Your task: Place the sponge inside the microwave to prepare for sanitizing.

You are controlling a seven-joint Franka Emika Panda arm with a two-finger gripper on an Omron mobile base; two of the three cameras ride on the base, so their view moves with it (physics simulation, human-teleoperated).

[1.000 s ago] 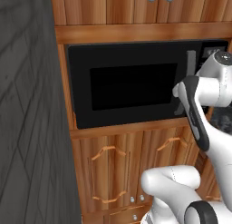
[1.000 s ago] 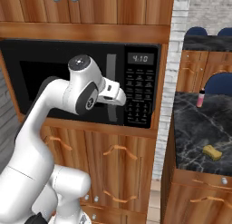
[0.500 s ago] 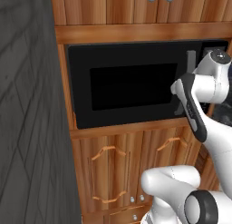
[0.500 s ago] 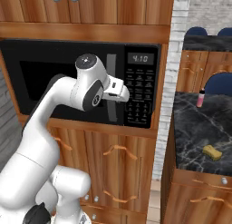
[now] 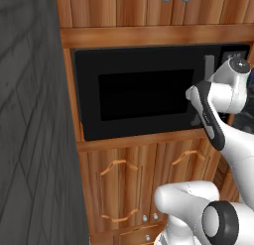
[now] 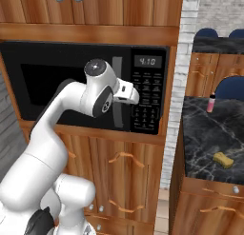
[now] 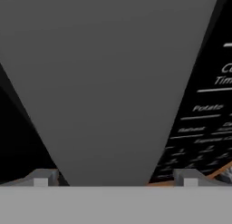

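Black microwave [image 6: 66, 82] door is seen closed mid-frame; the gripper [image 7: 115, 177], jaws spread wide, is held at its handle [image 7: 113, 82].

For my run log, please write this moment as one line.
stage: reaching door handle | claw: open, straddling handle | microwave: door shut | sponge: on counter, untouched

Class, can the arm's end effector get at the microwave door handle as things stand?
Probably yes. The open end effector is right at the grey handle of the closed microwave, one finger either side, with nothing between them.
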